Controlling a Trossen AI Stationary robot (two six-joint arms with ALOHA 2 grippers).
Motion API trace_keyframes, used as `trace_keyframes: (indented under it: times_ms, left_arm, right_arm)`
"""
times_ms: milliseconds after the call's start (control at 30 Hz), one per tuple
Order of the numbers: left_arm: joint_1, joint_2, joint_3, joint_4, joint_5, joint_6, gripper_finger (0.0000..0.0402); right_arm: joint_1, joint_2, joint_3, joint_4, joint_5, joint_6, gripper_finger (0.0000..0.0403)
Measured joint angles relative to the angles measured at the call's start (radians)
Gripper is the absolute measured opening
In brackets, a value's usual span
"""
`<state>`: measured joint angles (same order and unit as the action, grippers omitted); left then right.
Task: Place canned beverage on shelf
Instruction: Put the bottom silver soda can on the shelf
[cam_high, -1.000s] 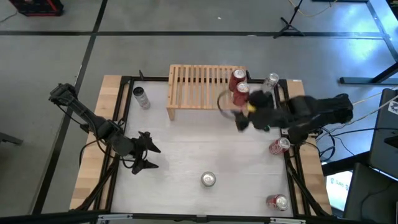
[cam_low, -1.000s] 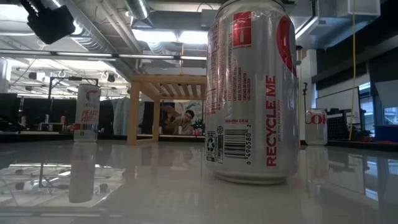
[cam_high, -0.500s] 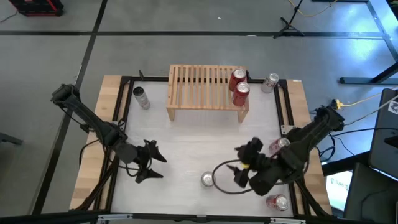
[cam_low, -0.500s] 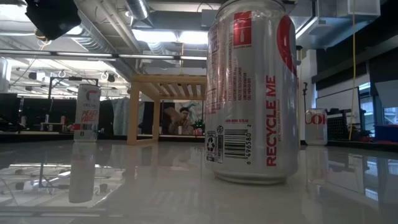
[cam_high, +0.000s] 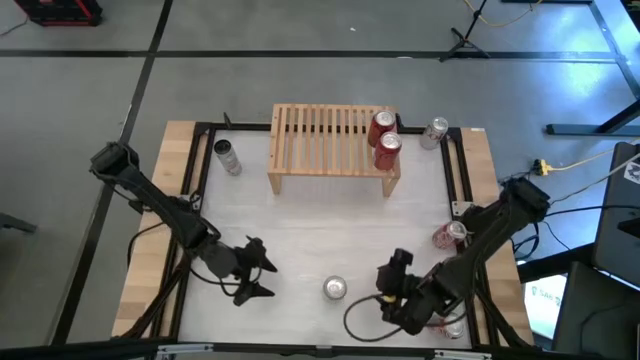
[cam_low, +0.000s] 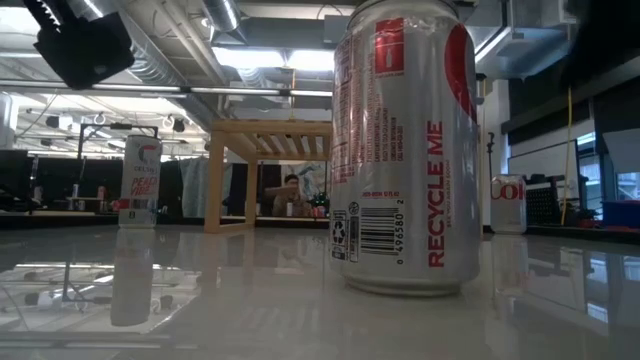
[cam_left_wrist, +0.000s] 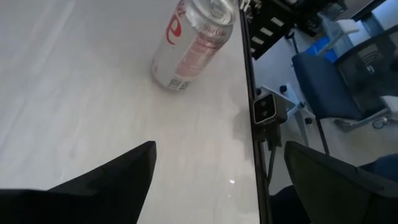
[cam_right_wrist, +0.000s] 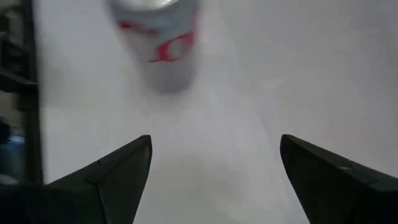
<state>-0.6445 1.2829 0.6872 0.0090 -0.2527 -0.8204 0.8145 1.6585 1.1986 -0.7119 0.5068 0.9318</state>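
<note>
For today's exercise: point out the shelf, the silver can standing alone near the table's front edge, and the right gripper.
shelf (cam_high: 322, 135): high view, on the bare slatted top.
silver can (cam_high: 335, 288): high view, on its lid.
right gripper (cam_high: 392, 283): high view, midway between its open fingertips, right of the can.

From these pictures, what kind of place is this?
Probably a robotics lab or workshop: bare concrete floor, exposed ceiling ducts, and a framed test table holding cans and a wooden shelf.

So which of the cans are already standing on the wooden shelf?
Only the two red cans at the right end of the slatted light-wood shelf; every silver can stands on the white table.
</note>
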Motion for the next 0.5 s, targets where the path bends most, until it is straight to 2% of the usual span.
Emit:
trace_keyframes:
  times_ms: [133, 233, 333, 500]
  left_arm:
    - [0.000, 0.046, 0.031, 0.000, 0.000, -0.012, 0.0348]
    - [0.003, 0.076, 0.049, 0.002, 0.000, -0.011, 0.0348]
    - [0.012, 0.114, 0.055, 0.001, 0.002, -0.011, 0.0348]
    - [0.038, 0.171, 0.055, 0.029, 0.012, -0.010, 0.0348]
  right_arm:
    - [0.015, 0.001, -0.206, 0.449, 0.031, -0.052, 0.0342]
    - [0.010, 0.010, -0.336, 0.707, 0.098, -0.095, 0.0342]
    - [-0.009, 0.033, -0.415, 0.850, 0.159, -0.168, 0.0342]
    - [-0.039, 0.090, -0.452, 1.037, 0.175, -0.316, 0.0342]
